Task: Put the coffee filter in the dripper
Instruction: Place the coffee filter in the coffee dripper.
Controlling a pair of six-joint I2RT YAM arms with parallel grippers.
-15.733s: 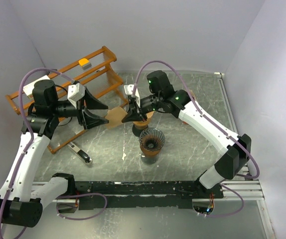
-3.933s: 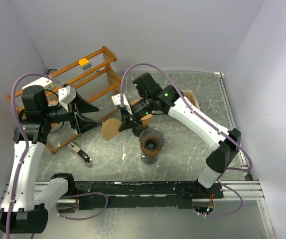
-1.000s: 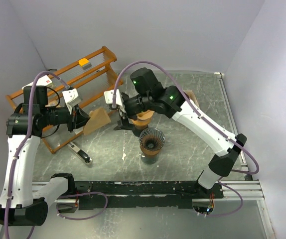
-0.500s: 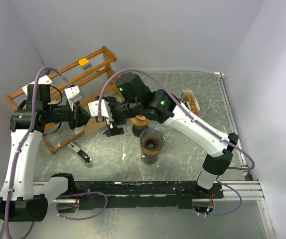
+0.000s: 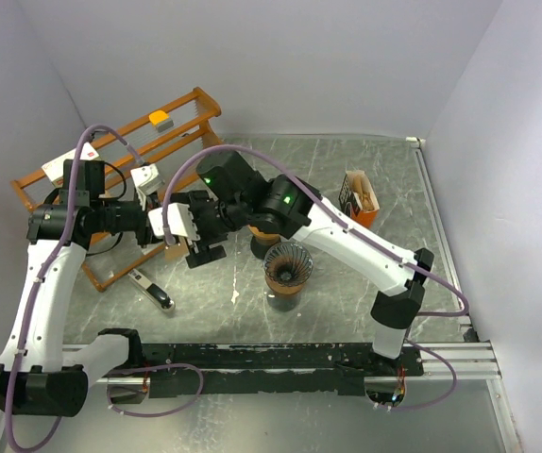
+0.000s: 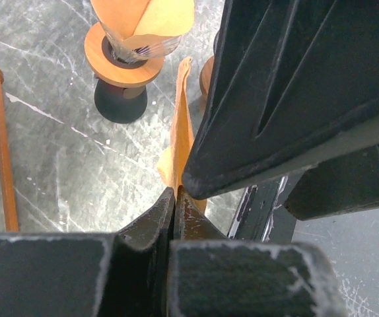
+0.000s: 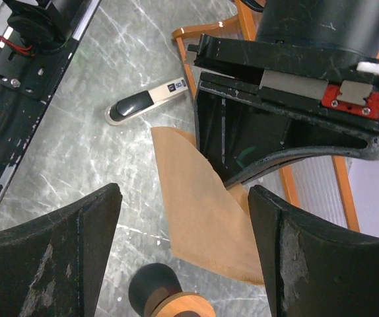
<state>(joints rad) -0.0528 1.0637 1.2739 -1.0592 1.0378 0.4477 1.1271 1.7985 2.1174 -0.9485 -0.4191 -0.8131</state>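
The coffee filter [image 7: 203, 198], a flat brown paper cone, hangs by one corner from my left gripper [image 6: 175, 193], which is shut on it; in the left wrist view the coffee filter [image 6: 183, 125] shows edge-on. My right gripper [image 7: 184, 195] is open, with both fingers on the same side of the paper. In the top view both grippers meet left of centre, and the right gripper [image 5: 195, 245] covers most of the filter. The dripper [image 5: 288, 266], a dark ribbed cone on a wooden collar, stands about a hand's width to their right.
A second wooden-ringed stand [image 6: 125, 66] on a black foot, with paper in it, stands just beyond the filter. A wooden rack [image 5: 172, 132] fills the back left. A black-and-white scoop [image 5: 153, 291] lies below the grippers. An orange filter box [image 5: 361, 200] sits at the right.
My right gripper has swung left from the stand to the left gripper and now faces the flat of the filter. The left gripper still holds the filter and has shifted slightly right.
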